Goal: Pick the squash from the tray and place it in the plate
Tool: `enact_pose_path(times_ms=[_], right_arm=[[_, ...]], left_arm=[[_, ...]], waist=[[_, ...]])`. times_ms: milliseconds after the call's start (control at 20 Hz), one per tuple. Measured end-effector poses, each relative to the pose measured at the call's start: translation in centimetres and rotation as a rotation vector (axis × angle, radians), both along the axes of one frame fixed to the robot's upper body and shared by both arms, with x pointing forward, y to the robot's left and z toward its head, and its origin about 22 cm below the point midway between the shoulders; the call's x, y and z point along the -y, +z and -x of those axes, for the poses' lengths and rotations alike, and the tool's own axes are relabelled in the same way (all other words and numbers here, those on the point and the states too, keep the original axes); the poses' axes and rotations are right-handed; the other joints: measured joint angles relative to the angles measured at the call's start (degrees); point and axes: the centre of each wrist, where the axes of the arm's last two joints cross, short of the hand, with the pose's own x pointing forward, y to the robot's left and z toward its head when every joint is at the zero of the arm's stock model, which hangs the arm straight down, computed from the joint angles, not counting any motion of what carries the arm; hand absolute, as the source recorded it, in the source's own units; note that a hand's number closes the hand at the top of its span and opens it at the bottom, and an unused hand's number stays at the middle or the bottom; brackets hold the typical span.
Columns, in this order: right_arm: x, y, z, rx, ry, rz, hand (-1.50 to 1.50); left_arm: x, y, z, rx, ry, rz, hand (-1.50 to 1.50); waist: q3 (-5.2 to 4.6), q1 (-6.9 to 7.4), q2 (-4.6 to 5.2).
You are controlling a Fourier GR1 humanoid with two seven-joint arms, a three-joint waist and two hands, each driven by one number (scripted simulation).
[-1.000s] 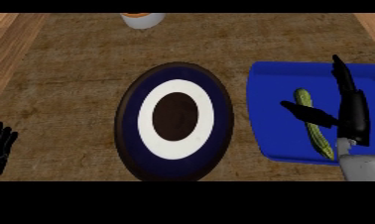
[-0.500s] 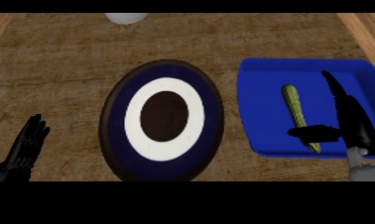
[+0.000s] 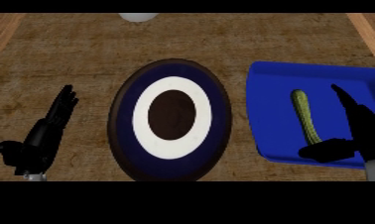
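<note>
Brown woven-textured counter [image 3: 81,59], with paler wooden edging at both upper corners. Pale rounded object [image 3: 137,17] at the far edge, cut off by the view's top; kind unclear.

No text, label, brand, number or sign can be read anywhere: none on the plate [image 3: 170,119], none on the tray [image 3: 278,119], none on the table [image 3: 73,54]
</note>
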Motion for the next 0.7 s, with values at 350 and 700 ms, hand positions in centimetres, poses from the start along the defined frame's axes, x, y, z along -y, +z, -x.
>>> enact_pose_path(times_ms=[350,700], right_arm=[[0.5,0.4,-0.3,-0.106,-0.023,0.041,-1.50],[0.3,-2.0,-1.2,-0.168,-0.032,0.045,-1.50]], left_arm=[[0.7,-1.3,-2.4,-0.001,-0.021,0.005,0.00],[1.3,-1.3,-2.9,0.002,-0.033,0.005,0.00]], waist=[[0.10,1.25,0.03],[0.13,1.69,0.01]])
